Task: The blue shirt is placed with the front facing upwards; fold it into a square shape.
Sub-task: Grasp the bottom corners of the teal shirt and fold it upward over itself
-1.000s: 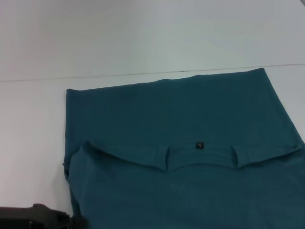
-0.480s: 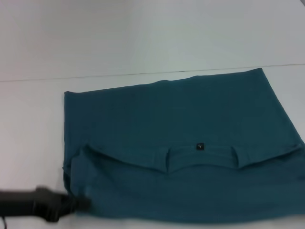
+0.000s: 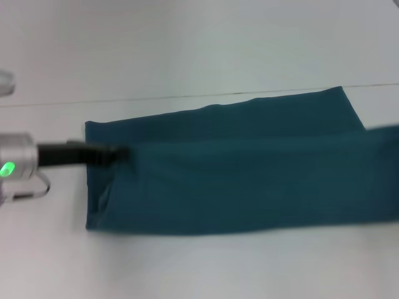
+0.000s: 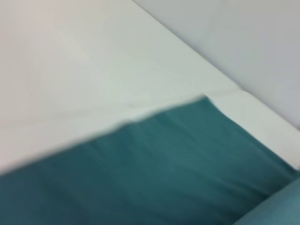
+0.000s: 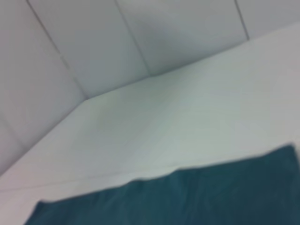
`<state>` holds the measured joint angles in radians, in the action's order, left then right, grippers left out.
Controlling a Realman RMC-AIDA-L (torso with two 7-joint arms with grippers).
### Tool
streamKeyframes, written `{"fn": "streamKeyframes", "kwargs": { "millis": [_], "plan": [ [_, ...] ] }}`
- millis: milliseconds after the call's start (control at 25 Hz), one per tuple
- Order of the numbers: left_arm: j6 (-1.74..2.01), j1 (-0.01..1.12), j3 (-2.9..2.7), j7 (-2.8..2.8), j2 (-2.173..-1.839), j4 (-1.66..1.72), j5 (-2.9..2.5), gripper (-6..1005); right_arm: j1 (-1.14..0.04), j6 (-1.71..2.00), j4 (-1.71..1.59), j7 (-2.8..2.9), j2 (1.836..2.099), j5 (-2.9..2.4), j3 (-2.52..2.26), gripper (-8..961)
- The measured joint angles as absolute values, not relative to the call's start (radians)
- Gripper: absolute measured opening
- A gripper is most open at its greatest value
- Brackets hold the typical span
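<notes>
Pale grey-white panelled wall at the back, beyond a thin dark seam across the surface; in the right wrist view, split by slim vertical grooves and turned at a corner.

Broad white matte tabletop below it, flat and plain, bare in front of the cloth and to its left.

Large dark teal-blue cotton shirt spread across the middle of that tabletop as a long horizontal band, run off the right edge of the head view. Lay in two layers: a lower one flat on the table, its far edge close to the seam and its far right corner sharp; an upper one doubled over it, raised along its far edge and blurred toward the right. No print or collar visible on the side turned up. Seen in both wrist views as a teal sheet against the white surface.

Left arm's silver cylindrical cuff at the left edge of the head view, above the table, with a black shaft reached toward the cloth.

Black left gripper at the upper layer's far left corner, pinched on the shirt's fabric there.

Small green indicator light lit on the cuff.

Right gripper nowhere in the pictures
</notes>
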<state>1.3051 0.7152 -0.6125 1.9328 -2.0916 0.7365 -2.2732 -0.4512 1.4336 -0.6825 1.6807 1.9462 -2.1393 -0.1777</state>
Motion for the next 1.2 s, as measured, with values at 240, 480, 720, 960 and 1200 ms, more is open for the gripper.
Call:
{"fn": "streamKeyframes", "kwargs": {
  "millis": [240,480,720,960,1200],
  "plan": [
    [1.011,0.818,-0.618,1.925,-2.090,0.630,-2.275,0,-0.589,1.140,-0.580,1.639,1.957,-2.138,-0.241,11],
    [0.801,0.852,-0.620,1.890,-2.123,0.595,-2.269,1,-0.699,0.860,-0.466,1.525,1.988,-2.134,-0.295,11],
    [0.721,0.895,-0.620,1.859,-2.126,0.544,-2.268,0,-0.767,0.748,-0.442,1.465,2.010,-2.131,-0.297,10],
    [0.685,0.919,-0.620,1.857,-2.127,0.541,-2.268,1,-0.774,0.744,-0.442,1.462,1.986,-2.065,-0.299,10],
    [0.658,0.931,-0.620,1.854,-2.131,0.538,-2.260,4,-0.780,0.740,-0.437,1.463,1.973,-2.055,-0.312,11]
  ]
}}
